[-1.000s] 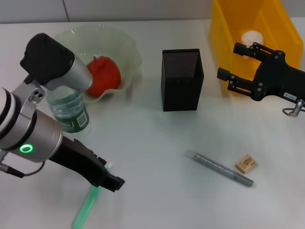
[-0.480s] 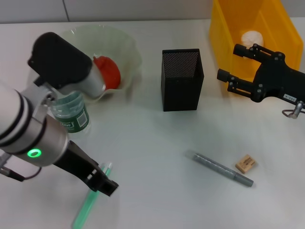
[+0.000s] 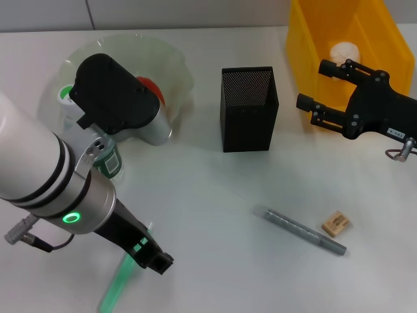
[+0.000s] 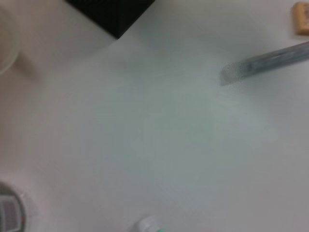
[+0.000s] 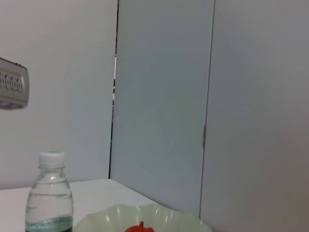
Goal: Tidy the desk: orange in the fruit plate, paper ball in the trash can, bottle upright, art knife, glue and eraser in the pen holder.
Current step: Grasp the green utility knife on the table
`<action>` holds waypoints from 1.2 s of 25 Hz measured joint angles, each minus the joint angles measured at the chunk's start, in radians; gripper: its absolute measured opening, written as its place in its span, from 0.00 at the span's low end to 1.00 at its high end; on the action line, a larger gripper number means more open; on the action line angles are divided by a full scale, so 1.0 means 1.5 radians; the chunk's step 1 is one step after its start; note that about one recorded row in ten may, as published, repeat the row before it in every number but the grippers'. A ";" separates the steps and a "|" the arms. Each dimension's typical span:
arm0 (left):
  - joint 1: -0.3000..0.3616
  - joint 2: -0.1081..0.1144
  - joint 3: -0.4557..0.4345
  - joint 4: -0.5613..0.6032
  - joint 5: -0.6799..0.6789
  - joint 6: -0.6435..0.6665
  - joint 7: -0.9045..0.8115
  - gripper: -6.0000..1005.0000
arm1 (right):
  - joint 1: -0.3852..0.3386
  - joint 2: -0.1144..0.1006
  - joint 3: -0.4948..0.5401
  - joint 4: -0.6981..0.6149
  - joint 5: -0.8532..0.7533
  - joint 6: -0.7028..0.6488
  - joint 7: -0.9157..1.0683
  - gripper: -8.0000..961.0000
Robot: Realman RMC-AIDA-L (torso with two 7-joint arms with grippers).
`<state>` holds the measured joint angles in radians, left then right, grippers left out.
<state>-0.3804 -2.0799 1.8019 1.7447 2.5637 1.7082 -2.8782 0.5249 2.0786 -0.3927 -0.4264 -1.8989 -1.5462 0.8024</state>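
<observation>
head view: i see the left gripper low at 7 o'clock, tip right over the green stick on the table; can't tell if it's released or clenched. left arm covers most of the bottle, which stands upright just at 6 o'clock of the fruit plate; a sliver of the orange shows in the plate. pen holder upright at centre, open table all round it. grey pen-shaped tool and eraser lie just beside each other at 4 o'clock, well apart from both grippers. right gripper hovers at 2 o'clock against the near wall of the trash can, fingers spread, holding nothing; paper ball sits in the can.

left wrist view: mostly bare table, grey tool and eraser off at one edge, pen holder corner at another.

right wrist view: bottle upright, white cap on, plate with orange beside it.
</observation>
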 joint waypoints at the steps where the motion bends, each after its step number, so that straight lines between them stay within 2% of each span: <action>1: -0.001 0.000 -0.001 -0.005 0.009 -0.002 0.000 0.62 | -0.001 0.000 0.000 0.000 0.000 0.000 0.000 0.77; 15: -0.006 0.001 0.000 -0.055 0.039 -0.009 0.000 0.59 | -0.002 0.000 0.006 0.000 0.000 0.005 -0.001 0.77; 30: -0.043 0.000 0.007 -0.119 0.041 -0.031 0.002 0.56 | 0.000 0.000 0.006 0.003 0.000 0.017 -0.002 0.77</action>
<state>-0.4445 -2.0801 1.8116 1.5667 2.6251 1.6617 -2.8757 0.5254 2.0793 -0.3840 -0.4215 -1.8987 -1.5209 0.7992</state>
